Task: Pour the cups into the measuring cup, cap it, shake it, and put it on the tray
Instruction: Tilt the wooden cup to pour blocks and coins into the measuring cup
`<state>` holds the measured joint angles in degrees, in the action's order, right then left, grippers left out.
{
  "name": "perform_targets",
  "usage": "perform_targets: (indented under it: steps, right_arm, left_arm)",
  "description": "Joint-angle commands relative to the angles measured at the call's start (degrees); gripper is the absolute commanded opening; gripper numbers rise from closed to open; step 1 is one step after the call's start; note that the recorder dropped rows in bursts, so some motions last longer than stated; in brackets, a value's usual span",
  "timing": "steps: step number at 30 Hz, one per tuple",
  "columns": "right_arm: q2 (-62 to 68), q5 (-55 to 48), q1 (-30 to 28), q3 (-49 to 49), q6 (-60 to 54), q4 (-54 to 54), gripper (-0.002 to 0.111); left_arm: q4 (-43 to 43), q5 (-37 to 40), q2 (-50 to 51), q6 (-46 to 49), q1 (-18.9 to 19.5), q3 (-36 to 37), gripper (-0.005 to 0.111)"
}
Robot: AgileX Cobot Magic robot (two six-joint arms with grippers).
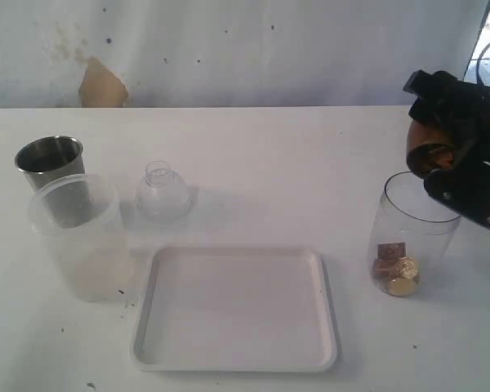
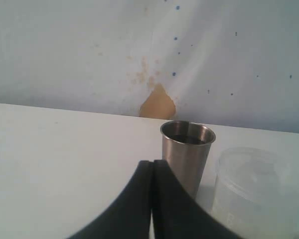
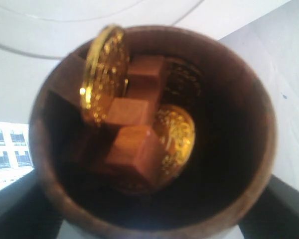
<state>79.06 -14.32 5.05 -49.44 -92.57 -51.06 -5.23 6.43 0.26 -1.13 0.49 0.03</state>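
- The right hand pinches the wooden cup across its rounded belly, jaws spread wide around it, tipping it over the measuring cup.
- The measuring cup stands on the table at 3 o'clock of the tray, apart from it, with gold coins lying in its bottom.
- More coins and wooden cubes sit inside the wooden cup, so the pour looks half done.
- The cup's lip may touch the jar's rim; the angle hides it.
- The wooden cup is likely light and stiff, and its smooth curve may slip, so grip it at the widest part.
- The measuring cup seems thin and easily toppled; take it mid-wall, below the rim band.
- The left hand is pressed together and empty, near the steel tumbler and frosted cup, which stand at 9 to 10 o'clock of the tray.
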Motion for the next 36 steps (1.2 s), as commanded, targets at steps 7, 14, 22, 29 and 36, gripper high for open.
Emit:
perform_targets:
  steps: [7,14,22,29,36]
  right_arm:
    - [-0.15,0.23,0.08,0.28,0.09,-0.21,0.000]
    - [-0.15,0.24,0.08,0.28,0.20,-0.21,0.000]
    - [-0.15,0.56,0.08,0.28,-0.12,-0.41,0.000]
    - [-0.15,1.86,0.08,0.28,1.94,0.11,0.000]
    - [0.50,2.58,0.08,0.28,-1.22,-2.23,0.000]
  left_arm:
    - [-0.30,-0.79,-0.26,-0.09,0.11,-0.03,0.000]
    - [-0.30,-0.79,-0.26,-0.09,0.11,-0.03,0.000]
    - [-0.30,-0.79,-0.26,-0.09,0.11,-0.03,0.000]
    - [-0.30,-0.79,-0.26,-0.09,0.11,-0.03,0.000]
    - [-0.30,-0.79,-0.26,-0.09,0.11,-0.03,0.000]
